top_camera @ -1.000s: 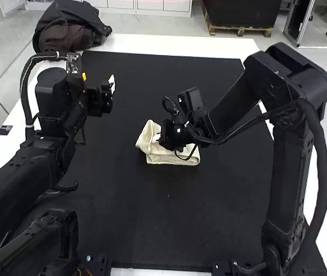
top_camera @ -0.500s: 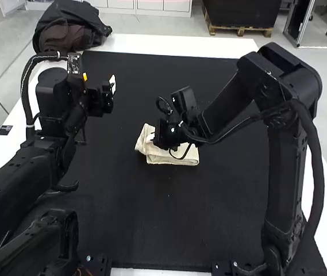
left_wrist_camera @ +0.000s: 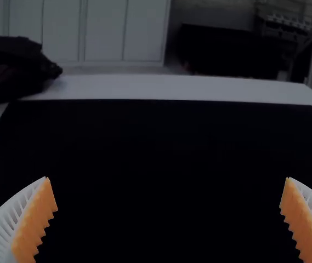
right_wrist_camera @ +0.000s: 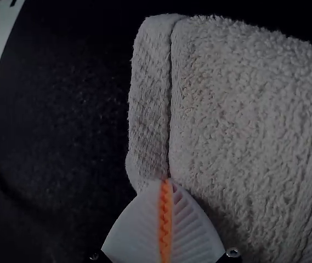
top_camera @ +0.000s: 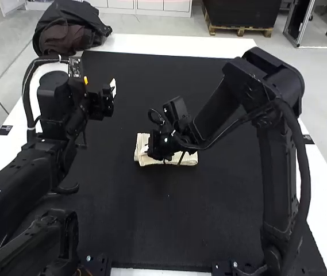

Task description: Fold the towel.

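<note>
1. The cream towel [top_camera: 142, 150] lies on the black mat [top_camera: 169, 218] that covers most of the white worktop [top_camera: 180, 47], roughly midway between the worktop's left and right edges and well in from the far edge
2. It is folded into a small, compact bundle, longer from side to side than from front to back in the high view; close up, a narrow strip runs beside a wider fluffy panel, with a dark line between them
3. The right gripper [top_camera: 149, 152] is down at the towel, its body and arm hiding part of the cloth in the high view
4. Its jaws are pressed together, the orange pads [right_wrist_camera: 165, 224] meeting right at the lower end of that dark line; I cannot tell whether any cloth is caught between the tips
5. The left gripper [top_camera: 112, 91] is well apart from the towel, towards the worktop's far left corner, with its jaws spread wide, and the mat is seen between them
6. A dark bag [top_camera: 71, 31] sits at the worktop's far left corner
</note>
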